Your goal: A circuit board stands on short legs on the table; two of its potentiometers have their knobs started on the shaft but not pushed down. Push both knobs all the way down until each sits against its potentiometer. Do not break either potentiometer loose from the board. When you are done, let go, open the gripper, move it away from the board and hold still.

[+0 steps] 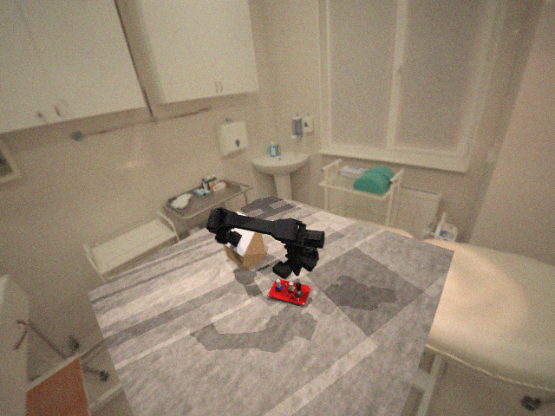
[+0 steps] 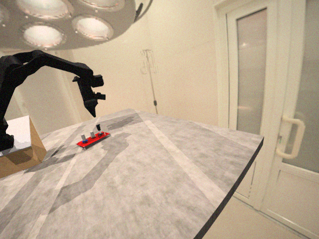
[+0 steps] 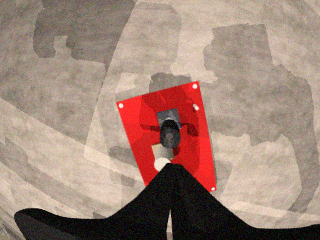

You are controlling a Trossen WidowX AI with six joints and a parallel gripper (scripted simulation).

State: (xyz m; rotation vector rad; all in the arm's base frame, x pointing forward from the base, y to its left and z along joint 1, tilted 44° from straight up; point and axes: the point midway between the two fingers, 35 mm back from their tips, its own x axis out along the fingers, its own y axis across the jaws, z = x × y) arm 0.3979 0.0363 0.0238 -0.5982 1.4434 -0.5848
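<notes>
The red circuit board (image 1: 275,294) (image 2: 92,141) (image 3: 206,160) stands low on the table. A black knob (image 1: 298,285) (image 2: 98,127) (image 3: 170,134) stands raised over a dark potentiometer, with a gap below it in the exterior view. A pale middle knob (image 1: 290,284) (image 2: 92,134) (image 3: 162,164) stands over a beige base. A pale grey knob (image 1: 278,282) (image 2: 82,137) stands close above a blue potentiometer at the other end; the fingers hide it in the wrist view. My gripper (image 1: 297,273) (image 2: 94,116) (image 3: 172,170) is shut and empty, above the board, not touching the knobs.
A brown and white angular block (image 1: 254,253) (image 2: 38,140) stands on the table near the arm's base, to the board's left. Patchy shadows and pale stripes cross the grey table (image 1: 188,371) (image 2: 144,195).
</notes>
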